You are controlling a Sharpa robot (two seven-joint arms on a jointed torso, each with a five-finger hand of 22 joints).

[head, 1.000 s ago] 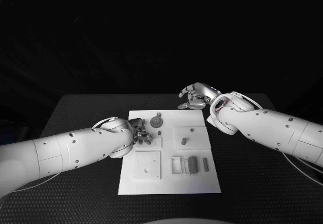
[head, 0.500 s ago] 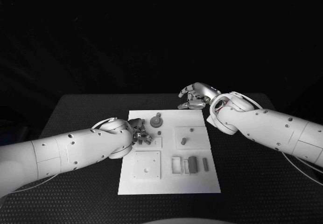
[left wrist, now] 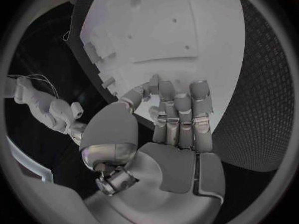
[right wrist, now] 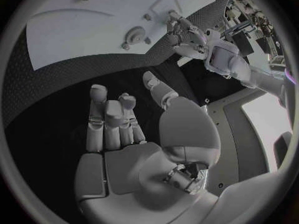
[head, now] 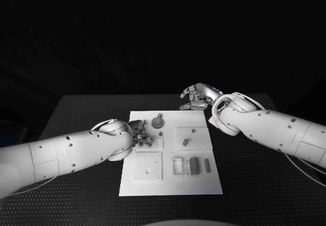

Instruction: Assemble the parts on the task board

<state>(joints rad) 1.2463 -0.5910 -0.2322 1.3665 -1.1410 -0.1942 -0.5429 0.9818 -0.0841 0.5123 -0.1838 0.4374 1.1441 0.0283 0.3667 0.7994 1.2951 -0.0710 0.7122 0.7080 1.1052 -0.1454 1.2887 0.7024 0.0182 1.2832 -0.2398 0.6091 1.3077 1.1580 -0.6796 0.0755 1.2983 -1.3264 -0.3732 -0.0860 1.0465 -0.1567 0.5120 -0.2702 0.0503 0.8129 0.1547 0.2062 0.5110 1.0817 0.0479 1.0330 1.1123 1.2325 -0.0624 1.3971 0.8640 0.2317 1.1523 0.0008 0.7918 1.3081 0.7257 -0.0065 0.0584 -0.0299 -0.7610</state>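
A small part seems to be being set into the board (head: 170, 188) near its left edge, where the left hand (head: 141, 134) is lowered with fingers curled together; whether a part is pinched cannot be told. Fine alignment over the seat is judged to be needed next. The right hand (head: 197, 97) is held empty off the far corner, fingers loosely apart, and the gear (head: 158, 123) just beside the left hand could be knocked.

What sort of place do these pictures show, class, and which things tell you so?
Probably a robotics lab test bench: a black textured table bears a white rectangular task board with small grey parts, and a silver left robot hand works over it.
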